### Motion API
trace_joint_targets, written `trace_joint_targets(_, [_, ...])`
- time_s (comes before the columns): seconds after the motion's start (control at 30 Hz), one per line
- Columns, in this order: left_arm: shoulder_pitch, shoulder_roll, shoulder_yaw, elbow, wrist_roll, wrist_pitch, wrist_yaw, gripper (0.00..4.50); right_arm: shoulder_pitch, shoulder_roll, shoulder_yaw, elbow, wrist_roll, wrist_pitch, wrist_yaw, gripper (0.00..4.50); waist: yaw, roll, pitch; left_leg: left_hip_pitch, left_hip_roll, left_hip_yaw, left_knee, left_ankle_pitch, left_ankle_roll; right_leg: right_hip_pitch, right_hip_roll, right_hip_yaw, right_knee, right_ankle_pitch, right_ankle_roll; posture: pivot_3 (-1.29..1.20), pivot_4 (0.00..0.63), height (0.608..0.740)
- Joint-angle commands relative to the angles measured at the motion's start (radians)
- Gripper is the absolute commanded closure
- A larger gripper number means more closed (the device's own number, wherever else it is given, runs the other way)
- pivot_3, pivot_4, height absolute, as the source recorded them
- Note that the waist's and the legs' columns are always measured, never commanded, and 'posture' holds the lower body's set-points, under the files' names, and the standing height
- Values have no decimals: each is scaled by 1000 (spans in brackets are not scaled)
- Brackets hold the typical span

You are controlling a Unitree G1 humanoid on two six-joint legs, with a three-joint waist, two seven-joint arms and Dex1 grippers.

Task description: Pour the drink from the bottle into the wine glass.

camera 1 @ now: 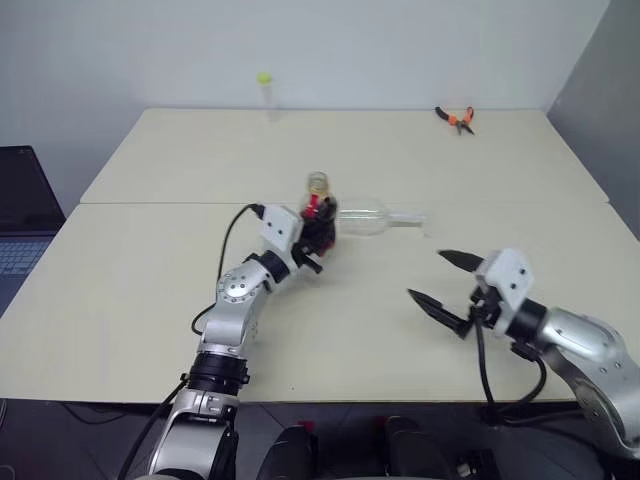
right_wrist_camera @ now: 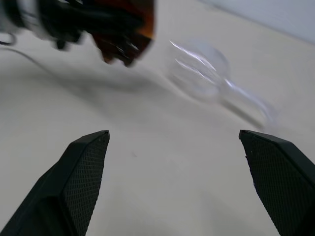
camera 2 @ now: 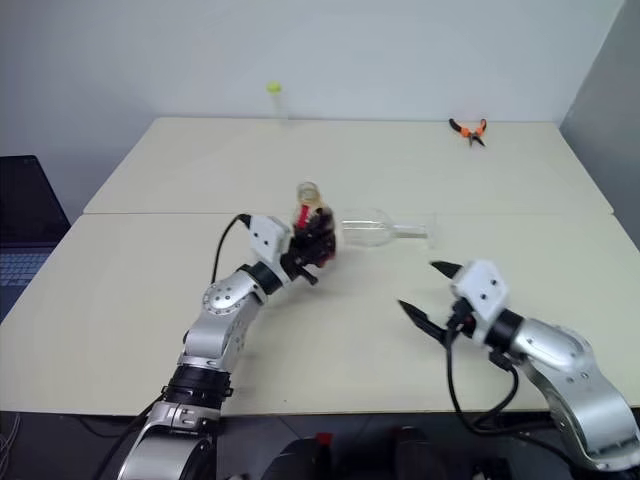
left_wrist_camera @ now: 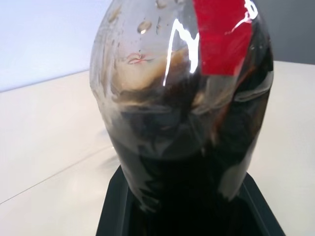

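My left gripper [camera 1: 316, 238] is shut on the bottle [camera 1: 318, 212], a small clear plastic one with a red label strip, held roughly upright just above the table. The dark brown drink [left_wrist_camera: 187, 162] fills its lower body, with foam and droplets higher up. Just to the bottle's right, the wine glass [camera 1: 368, 219] lies on its side on the table, with its foot pointing right. My right gripper [camera 1: 425, 275] hovers open at the front right, nothing between its fingers, facing the fallen wine glass [right_wrist_camera: 199, 69] and the bottle [right_wrist_camera: 125, 29].
A thin clear tube with a yellow-green cap [camera 1: 265, 92] stands at the table's far edge. Orange-handled pliers [camera 1: 457, 118] lie at the far right. A laptop [camera 1: 20, 220] sits beyond the left edge. A seam [camera 1: 150, 203] runs across the table.
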Motion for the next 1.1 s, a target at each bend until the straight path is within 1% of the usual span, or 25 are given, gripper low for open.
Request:
trace_joint_targets(0.03, [-52,27,105,124,1,-105,96,3727,-119,36,108,9,-32,33,6,0,3,-1,0,0,0,0,0,0,-1,0,0,0,0,0,0,0,150,740])
trace_joint_targets(0.13, [-101,51,148,265,5,-167,134,3727,-201,85,168,58,-55,49,-6,0,10,-3,1,-2,-1,-1,0,1,-1,-1,-1,-1,-1,0,0,0,150,740])
trace_joint_targets(0.27, [-158,78,165,428,26,-253,151,3727,-251,122,219,103,-95,29,1,0,26,-5,0,-4,-3,-1,1,1,-1,-1,-4,-1,-2,0,0,0,150,740])
trace_joint_targets(0.47, [-222,103,175,619,43,-324,185,3727,-236,125,233,105,-121,5,19,0,27,-5,0,-3,-3,-1,1,1,-1,-2,-3,-1,-1,0,0,0,150,740])
trace_joint_targets(0.5, [-226,106,177,642,44,-330,192,3023,-231,123,231,102,-121,3,20,0,26,-6,0,-2,-2,-1,1,1,-1,-2,-3,-1,0,0,0,0,150,740])
trace_joint_targets(0.6, [-219,103,176,663,37,-346,182,2158,-222,121,225,97,-122,0,24,0,23,-5,0,-1,-2,-1,1,1,-1,-2,-2,-1,0,0,0,0,150,740])
trace_joint_targets(0.63, [-211,99,176,658,33,-349,173,1779,-220,120,223,95,-123,0,24,0,21,-5,0,-1,-2,-1,1,0,-1,-2,-2,-1,1,0,0,0,150,740])
trace_joint_targets(0.8, [-160,82,175,599,22,-346,154,183,-197,122,196,64,-98,32,20,0,13,-5,0,-2,-2,-1,0,0,-1,-2,-2,0,0,0,0,0,150,740])
trace_joint_targets(0.83, [-147,79,173,579,19,-342,150,42,-190,121,185,52,-85,44,19,0,12,-5,0,-2,-2,-1,0,0,-1,-2,-2,0,0,0,0,0,150,740])
trace_joint_targets(0.93, [-101,71,171,501,10,-320,143,42,-167,104,151,19,-68,51,27,0,12,-5,0,-2,-2,-1,0,0,-1,-2,-3,0,0,0,0,0,150,740])
trace_joint_targets(1.1, [9,78,179,304,7,-253,177,42,-118,75,109,-25,-61,65,21,0,11,-6,0,-2,-1,-1,0,0,-1,-2,-3,0,0,0,0,0,150,740])
